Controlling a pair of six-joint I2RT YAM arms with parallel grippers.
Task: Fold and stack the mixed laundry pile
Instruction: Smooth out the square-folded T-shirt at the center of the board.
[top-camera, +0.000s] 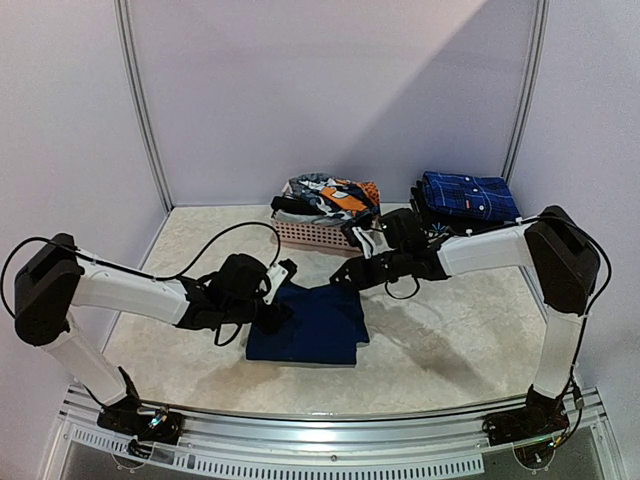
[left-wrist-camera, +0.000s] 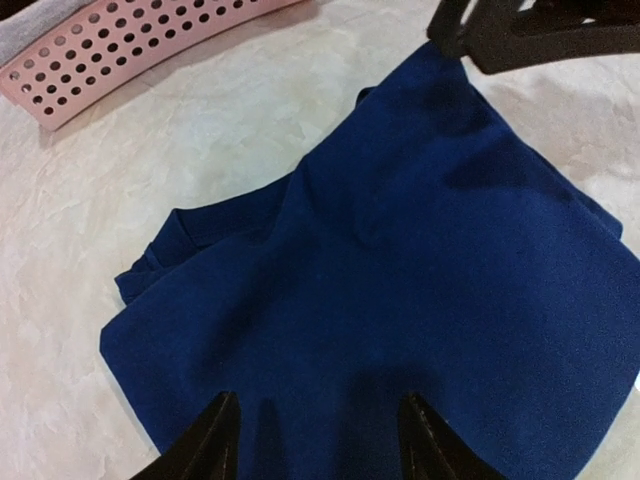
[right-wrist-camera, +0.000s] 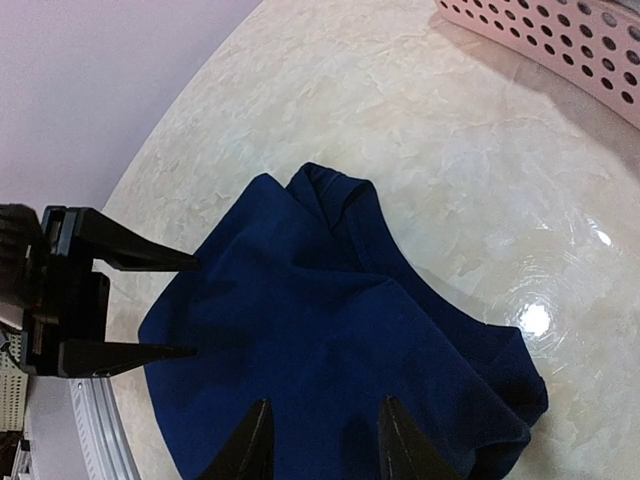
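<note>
Marbled table (top-camera: 450, 335), folded navy garment (top-camera: 310, 328), pink basket (top-camera: 312, 236)

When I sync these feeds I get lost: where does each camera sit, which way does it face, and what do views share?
Top external: above and behind the arm bases, looking down on the table; both arms, left gripper and right gripper over the navy garment.
Left wrist: on the left arm, looking down at the garment past its own fingers.
Right wrist: on the right arm, looking down from the opposite side; own fingers at bottom.
Shared: each wrist view shows the garment, the pink basket and the other gripper.
</note>
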